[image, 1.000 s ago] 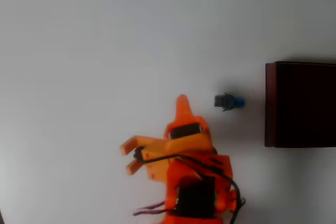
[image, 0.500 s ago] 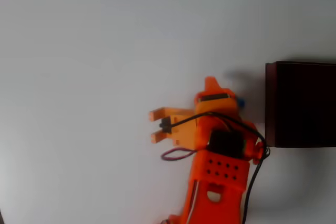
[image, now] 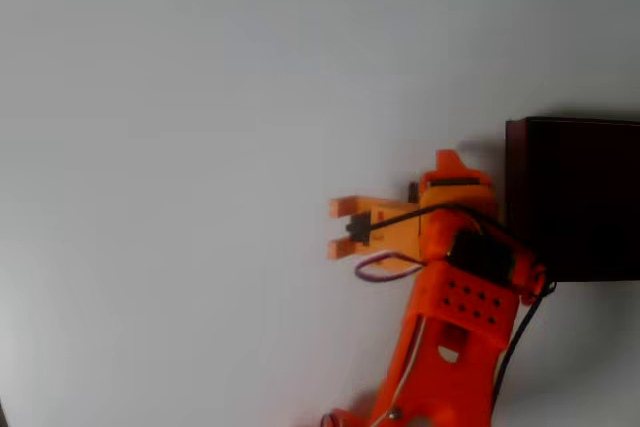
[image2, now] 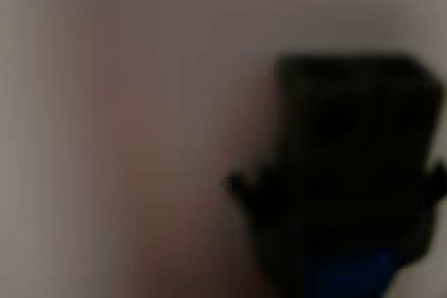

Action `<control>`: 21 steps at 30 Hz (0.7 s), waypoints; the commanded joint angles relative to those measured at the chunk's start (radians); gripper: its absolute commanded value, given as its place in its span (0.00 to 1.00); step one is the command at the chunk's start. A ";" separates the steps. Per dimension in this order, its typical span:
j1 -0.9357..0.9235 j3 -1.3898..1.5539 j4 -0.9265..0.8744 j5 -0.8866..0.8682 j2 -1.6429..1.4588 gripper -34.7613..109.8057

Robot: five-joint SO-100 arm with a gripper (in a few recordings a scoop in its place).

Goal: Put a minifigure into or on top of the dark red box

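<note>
Overhead view: orange arm reaches up from tabletop's bottom edge, fingers half open, its head just beside the dark red box, which sits at the right edge. A dark speck at the arm's head may be the minifigure; mostly hidden. Wrist view v. blurred: minifigure looms close, dark body w/ blue end at bottom; can't tell if fingers touch it.
</note>
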State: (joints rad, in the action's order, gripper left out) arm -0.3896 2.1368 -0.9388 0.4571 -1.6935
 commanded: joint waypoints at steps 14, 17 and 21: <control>-0.032 -0.049 0.005 0.054 0.074 0.43; -0.026 -0.060 -0.009 0.052 0.086 0.37; -0.023 -0.141 -0.075 0.048 0.161 0.34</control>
State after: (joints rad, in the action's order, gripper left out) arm -0.4126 2.0571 -0.9695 0.4832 -1.5616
